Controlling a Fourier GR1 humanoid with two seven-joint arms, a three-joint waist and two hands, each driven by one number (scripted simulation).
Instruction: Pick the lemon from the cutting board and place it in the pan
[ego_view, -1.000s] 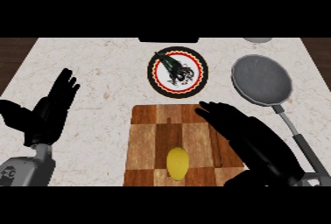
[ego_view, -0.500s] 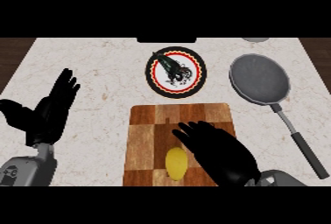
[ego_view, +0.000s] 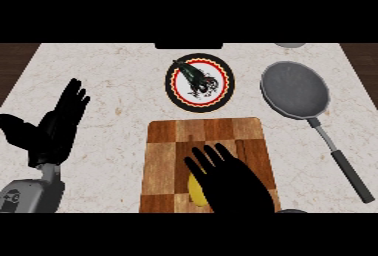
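Peeking from under the right robot hand (ego_view: 230, 186), fingers spread flat, the lemon (ego_view: 195, 191) lies on the cutting board (ego_view: 168, 150).

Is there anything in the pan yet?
Empty. The pan shows only bare grey inside; the lemon lies on the cutting board.

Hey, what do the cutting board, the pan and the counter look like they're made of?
Cutting board: wood, going by its brown blocks with grain, matte finish. Pan: probably metal, plain grey with a dull sheen; its handle is darker, material unclear. Counter: looks like pale marble or similar stone, with faint veining.
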